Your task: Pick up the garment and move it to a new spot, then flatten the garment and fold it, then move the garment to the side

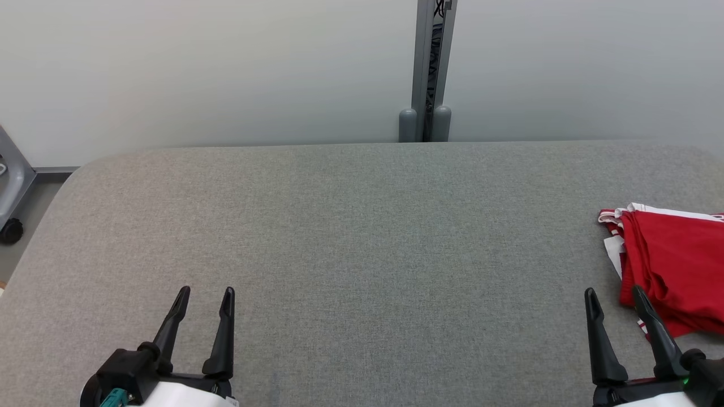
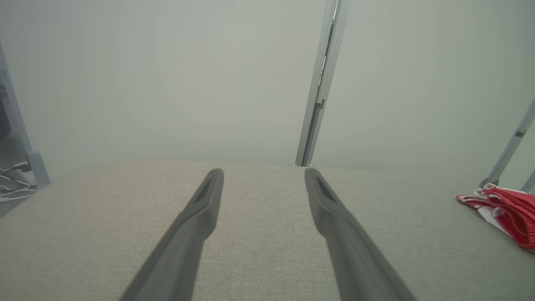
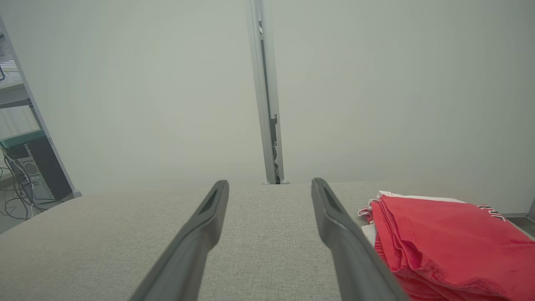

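Red garment [image 1: 676, 265] lies folded at right side of table [image 1: 362, 226], just beyond right hand [image 1: 613, 291]. Left hand [image 1: 206, 291] at near left, well apart. Both spread, empty. Likely risk: pinch catches top layer only, so rest drags or slides off right edge.

No text, label, brand or number can be read in any view. The closest thing to lettering is a few small dark marks at the pale edge of the red garment [image 3: 443, 238], at the right of the right wrist view. They are too small and blurred to tell whether they are letters or a pattern.
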Robot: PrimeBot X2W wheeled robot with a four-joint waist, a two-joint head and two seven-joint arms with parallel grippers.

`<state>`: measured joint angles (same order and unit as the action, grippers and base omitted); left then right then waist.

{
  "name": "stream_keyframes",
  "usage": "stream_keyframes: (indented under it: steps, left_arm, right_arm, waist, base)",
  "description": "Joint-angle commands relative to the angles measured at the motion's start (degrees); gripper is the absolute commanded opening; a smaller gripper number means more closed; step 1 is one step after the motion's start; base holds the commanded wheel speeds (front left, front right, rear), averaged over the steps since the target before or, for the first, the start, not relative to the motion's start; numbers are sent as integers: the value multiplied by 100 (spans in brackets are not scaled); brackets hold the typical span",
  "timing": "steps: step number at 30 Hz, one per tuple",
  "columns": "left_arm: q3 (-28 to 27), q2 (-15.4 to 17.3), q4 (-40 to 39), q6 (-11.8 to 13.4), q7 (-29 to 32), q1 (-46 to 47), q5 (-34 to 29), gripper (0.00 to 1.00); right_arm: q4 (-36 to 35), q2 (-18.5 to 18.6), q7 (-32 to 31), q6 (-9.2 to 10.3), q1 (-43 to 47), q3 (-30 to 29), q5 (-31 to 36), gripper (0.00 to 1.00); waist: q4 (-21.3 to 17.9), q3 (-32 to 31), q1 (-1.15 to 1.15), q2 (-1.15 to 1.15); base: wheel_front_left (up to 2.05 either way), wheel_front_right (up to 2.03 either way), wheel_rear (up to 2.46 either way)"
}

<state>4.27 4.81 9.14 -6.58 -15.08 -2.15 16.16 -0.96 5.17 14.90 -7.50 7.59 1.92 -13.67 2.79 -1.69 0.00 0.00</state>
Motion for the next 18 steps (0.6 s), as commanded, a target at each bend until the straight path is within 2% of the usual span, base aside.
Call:
stream_keyframes:
  steps: [1,2,3,6,18]
  left_arm:
    - [-37,16,10,-39,-7,-12,-17,100]
    - [-14,5,41,-40,-7,-7,0,100]
    - [5,-9,58,-28,0,-2,6,0]
    - [20,-44,195,-28,15,-42,52,0]
    - [-256,-67,89,-34,335,-36,1299,0]
  right_arm:
    - [21,-12,40,1,-37,-26,-2,100]
    - [27,-17,40,1,-50,-22,6,100]
    - [20,-15,-1,0,4,10,-3,0]
    - [140,-44,-18,0,47,50,-49,0]
    - [437,-23,-336,0,-285,78,-1395,0]
  waist:
    - [-1,4,0,0]
    - [-1,11,0,0]
    - [-2,10,0,0]
    - [-4,12,0,0]
    - [-30,28,0,0]
  base:
    - [0,0,0]
    - [0,0,0]
    - [0,0,0]
    - [0,0,0]
    - [0,0,0]
